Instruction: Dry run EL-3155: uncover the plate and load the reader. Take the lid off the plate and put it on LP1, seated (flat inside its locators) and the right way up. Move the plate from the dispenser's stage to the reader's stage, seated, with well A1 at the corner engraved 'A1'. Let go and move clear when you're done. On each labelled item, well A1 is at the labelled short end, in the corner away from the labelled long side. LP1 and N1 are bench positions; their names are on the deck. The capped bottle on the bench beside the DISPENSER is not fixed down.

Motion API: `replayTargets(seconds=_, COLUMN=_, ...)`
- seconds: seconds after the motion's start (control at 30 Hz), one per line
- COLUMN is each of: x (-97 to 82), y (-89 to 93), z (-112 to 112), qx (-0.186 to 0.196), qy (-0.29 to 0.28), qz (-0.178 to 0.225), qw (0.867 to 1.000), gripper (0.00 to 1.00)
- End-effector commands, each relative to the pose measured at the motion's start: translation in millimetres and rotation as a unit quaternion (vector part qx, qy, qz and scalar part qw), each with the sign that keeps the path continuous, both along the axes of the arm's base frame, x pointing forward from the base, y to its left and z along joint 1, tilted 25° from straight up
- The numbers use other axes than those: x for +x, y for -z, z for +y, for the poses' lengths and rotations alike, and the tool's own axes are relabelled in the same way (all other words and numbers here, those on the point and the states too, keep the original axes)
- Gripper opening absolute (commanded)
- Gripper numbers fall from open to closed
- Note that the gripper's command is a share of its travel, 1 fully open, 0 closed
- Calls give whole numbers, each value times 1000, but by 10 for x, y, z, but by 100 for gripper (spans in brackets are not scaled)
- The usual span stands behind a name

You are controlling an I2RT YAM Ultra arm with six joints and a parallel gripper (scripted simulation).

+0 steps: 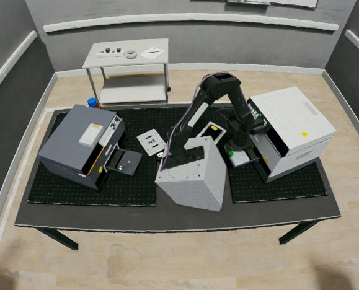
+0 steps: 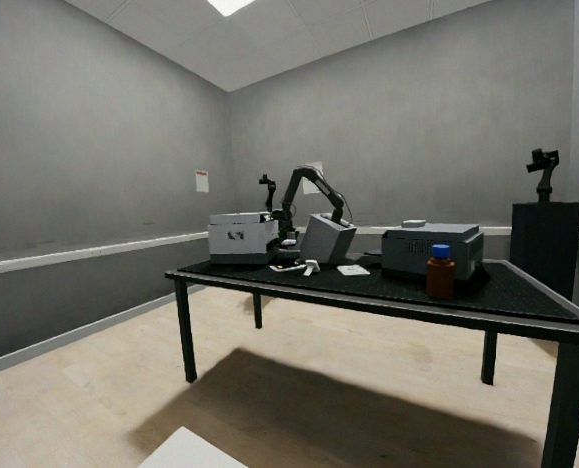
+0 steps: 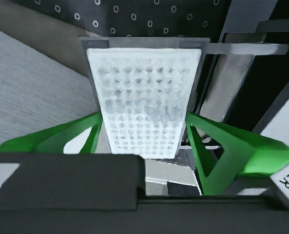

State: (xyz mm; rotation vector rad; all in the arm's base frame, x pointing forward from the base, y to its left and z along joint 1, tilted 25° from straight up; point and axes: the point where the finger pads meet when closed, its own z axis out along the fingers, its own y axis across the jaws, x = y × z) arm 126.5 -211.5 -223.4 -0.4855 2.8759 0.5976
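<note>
My gripper (image 1: 240,150) (image 3: 143,116) is open, its green fingers along both long sides of the plate (image 1: 239,158) (image 2: 288,242) (image 3: 145,95). The pale plate lies over the reader's stage (image 3: 145,43), within its rim in the wrist view. Whether it sits fully flat, which corner is A1 and whether a clear lid covers it, I cannot tell. The dispenser's stage (image 1: 132,158) is out and bare. A white-rimmed frame (image 1: 221,129) with a dark middle and a yellow tag lies behind the arm's base. Its name is hidden, and I cannot tell whether a lid lies in it.
The white reader (image 1: 294,115) (image 2: 234,244) stands right beside the gripper. The grey dispenser (image 1: 67,134) (image 2: 400,251) is at the left, with the blue-capped bottle (image 1: 92,102) (image 2: 440,277) upright behind it. N1 (image 1: 150,147) lies between. The arm's grey pedestal (image 1: 195,184) (image 2: 322,239) stands centrally.
</note>
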Motion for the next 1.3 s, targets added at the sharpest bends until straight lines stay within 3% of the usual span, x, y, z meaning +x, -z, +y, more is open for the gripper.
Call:
replayTargets(seconds=0.0, x=19, y=-23, z=-31, qx=-3, qy=3, qz=-2, qw=1000, gripper=100)
replayTargets(seconds=0.4, x=19, y=-23, z=-31, qx=-3, qy=3, qz=-2, qw=1000, gripper=100)
replayTargets(seconds=0.8, x=24, y=-200, z=-220, qx=-16, qy=4, qz=-7, qw=1000, gripper=100)
replayTargets(seconds=1.27, x=8, y=-349, z=-282, qx=-16, qy=4, qz=-8, qw=1000, gripper=100)
